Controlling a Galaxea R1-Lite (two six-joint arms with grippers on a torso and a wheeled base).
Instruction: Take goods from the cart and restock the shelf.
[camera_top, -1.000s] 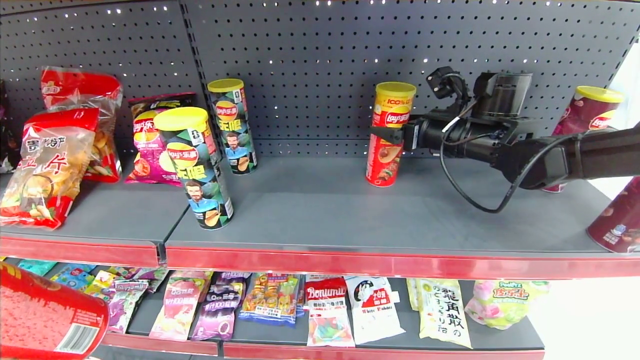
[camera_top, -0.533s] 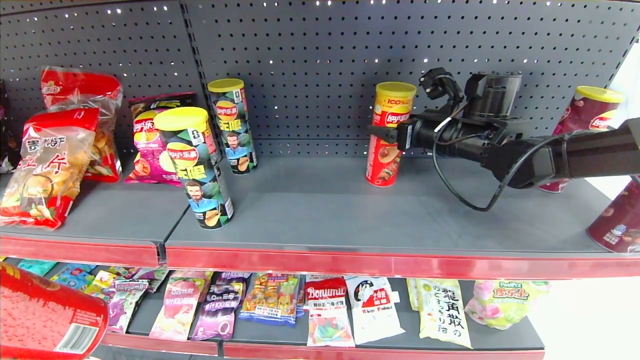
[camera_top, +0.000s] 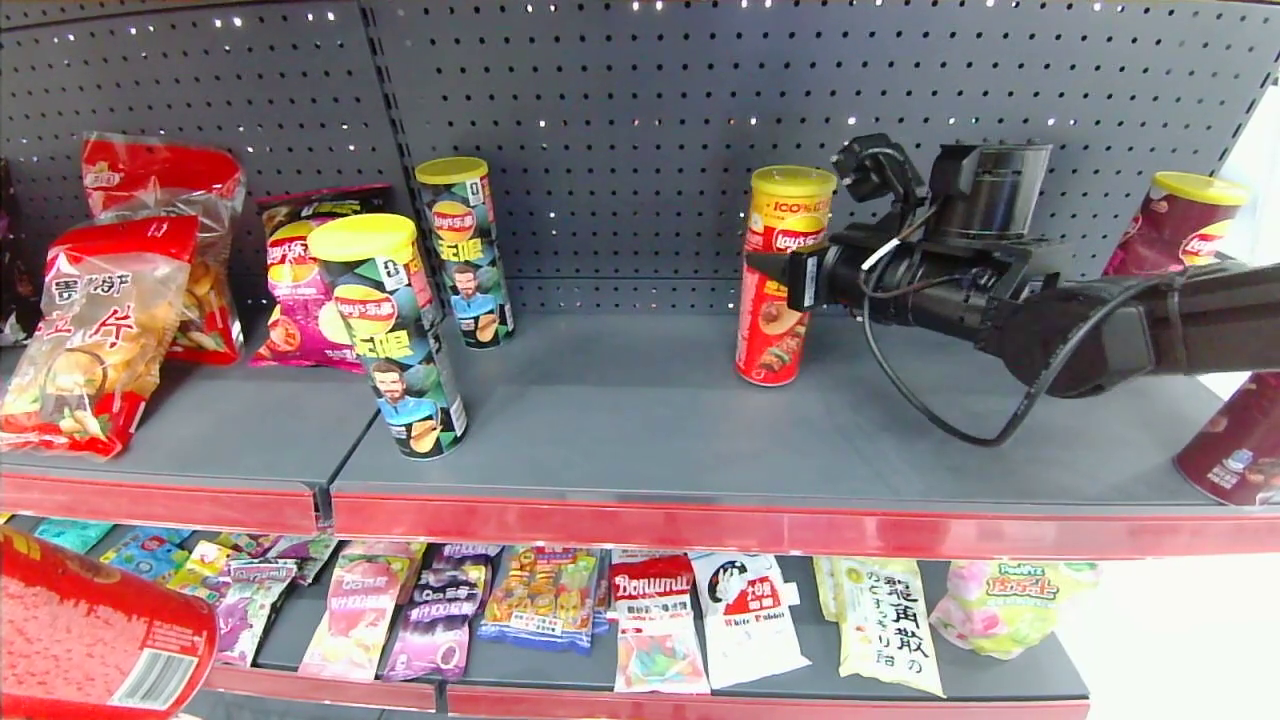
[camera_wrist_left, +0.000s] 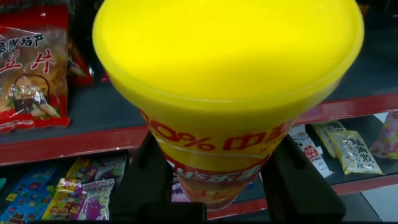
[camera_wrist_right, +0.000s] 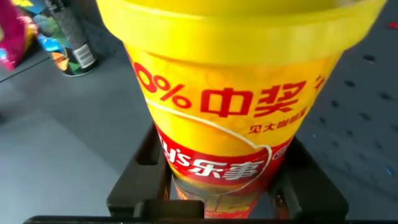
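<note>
A red chip can with a yellow lid (camera_top: 780, 275) stands upright on the middle of the grey shelf board (camera_top: 640, 430), close to the pegboard. My right gripper (camera_top: 778, 278) comes in from the right and is shut on its upper half. The right wrist view shows the same can (camera_wrist_right: 224, 118) filling the space between the black fingers (camera_wrist_right: 140, 177). A second red can with a yellow lid (camera_wrist_left: 227, 81) sits in my left gripper (camera_wrist_left: 217, 183), which is shut on it. That can's base (camera_top: 90, 640) shows low at the left, below the shelf.
Two green-and-black cans (camera_top: 392, 335) (camera_top: 465, 250) stand left of centre. Maroon cans (camera_top: 1180, 225) (camera_top: 1235, 440) stand at the right end. Snack bags (camera_top: 95, 330) fill the left bay. Bare shelf lies between the cans. The lower shelf (camera_top: 650, 610) holds several bags.
My right arm has shifted slightly, and the red can in its grip now sits a little nearer the shelf's front. The left can has not moved.
</note>
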